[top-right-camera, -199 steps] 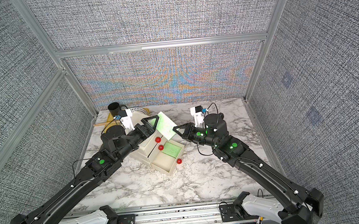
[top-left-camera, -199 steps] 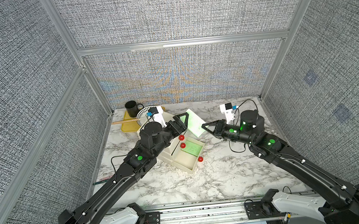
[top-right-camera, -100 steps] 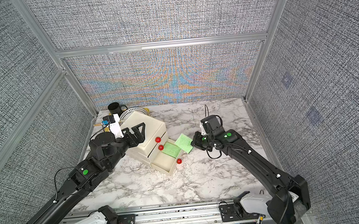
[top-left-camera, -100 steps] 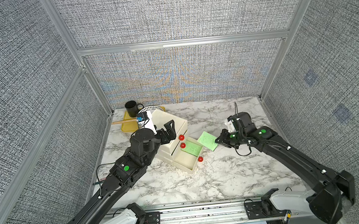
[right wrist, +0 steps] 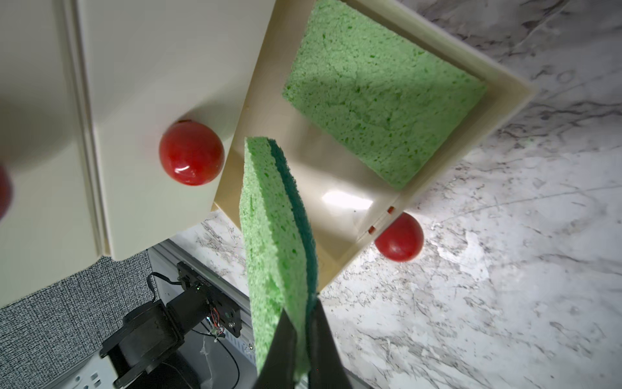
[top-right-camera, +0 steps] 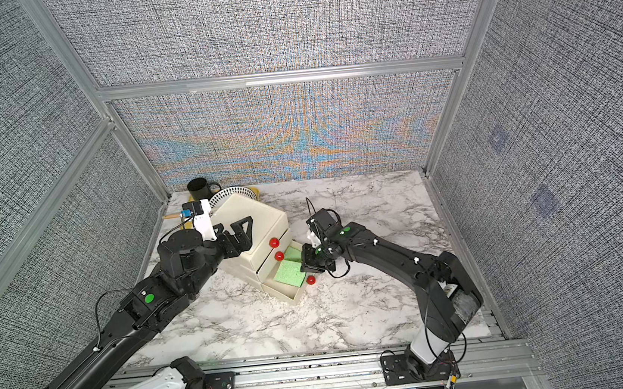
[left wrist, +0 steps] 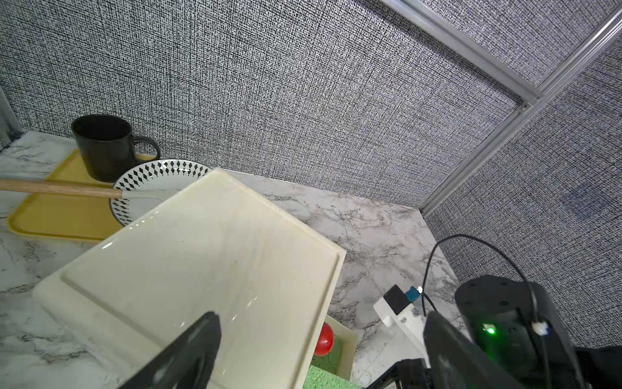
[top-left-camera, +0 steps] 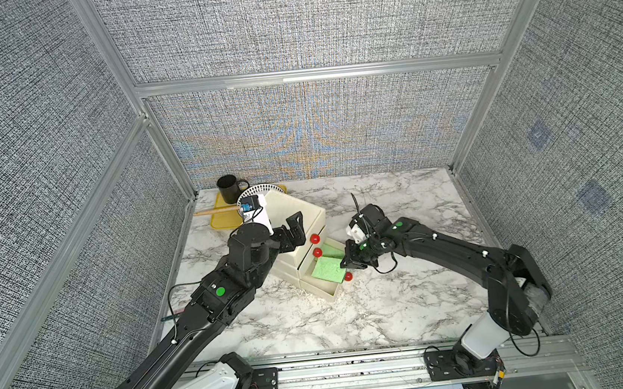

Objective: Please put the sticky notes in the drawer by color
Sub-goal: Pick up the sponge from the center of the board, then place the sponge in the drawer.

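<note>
The cream drawer (top-left-camera: 283,206) stands at the back left, its bottom drawer (right wrist: 336,175) pulled out. One green sponge (top-left-camera: 329,272) lies flat inside it. My right gripper (top-left-camera: 351,256) is shut on a second green sponge (right wrist: 276,235), held on edge over the open drawer between the middle knob (top-left-camera: 317,252) and the bottom knob (top-left-camera: 348,276). My left gripper (top-left-camera: 292,230) hangs open and holds nothing above the cabinet top (left wrist: 202,262). No other sponges are in view.
Behind the cabinet in the back left corner a yellow tray (top-left-camera: 223,221) carries a black mug (top-left-camera: 228,189), a patterned bowl (top-left-camera: 259,190) and a wooden-handled spatula (top-left-camera: 214,211). Enclosure walls close in on three sides.
The two grippers have parted. My left one pulled back over the cabinet top. My right one carried the green sponge down and left to the open bottom drawer.
</note>
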`<state>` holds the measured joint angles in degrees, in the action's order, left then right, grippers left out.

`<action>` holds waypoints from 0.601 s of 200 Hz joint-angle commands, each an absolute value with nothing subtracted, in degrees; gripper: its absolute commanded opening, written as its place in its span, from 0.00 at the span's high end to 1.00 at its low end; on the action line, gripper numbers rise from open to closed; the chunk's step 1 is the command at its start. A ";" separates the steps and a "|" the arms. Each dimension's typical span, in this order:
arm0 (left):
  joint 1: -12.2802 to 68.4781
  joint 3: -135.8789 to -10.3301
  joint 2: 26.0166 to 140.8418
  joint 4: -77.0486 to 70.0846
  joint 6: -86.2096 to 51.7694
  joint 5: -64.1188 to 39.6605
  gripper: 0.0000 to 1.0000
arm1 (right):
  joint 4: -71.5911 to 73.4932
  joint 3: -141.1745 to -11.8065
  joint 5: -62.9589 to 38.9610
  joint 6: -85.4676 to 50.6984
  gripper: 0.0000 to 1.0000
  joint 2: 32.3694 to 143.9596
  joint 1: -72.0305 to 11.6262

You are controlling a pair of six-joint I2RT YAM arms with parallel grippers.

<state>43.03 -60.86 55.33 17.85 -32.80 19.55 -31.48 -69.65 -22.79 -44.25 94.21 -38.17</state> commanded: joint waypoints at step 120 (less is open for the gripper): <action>42.98 -61.08 55.02 18.19 -31.30 20.91 0.04 | -36.52 -78.11 -18.63 -37.49 0.70 106.20 -41.68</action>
<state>43.03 -60.84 55.22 18.04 -32.34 19.64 -31.31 -77.34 -22.13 -40.27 106.52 -41.19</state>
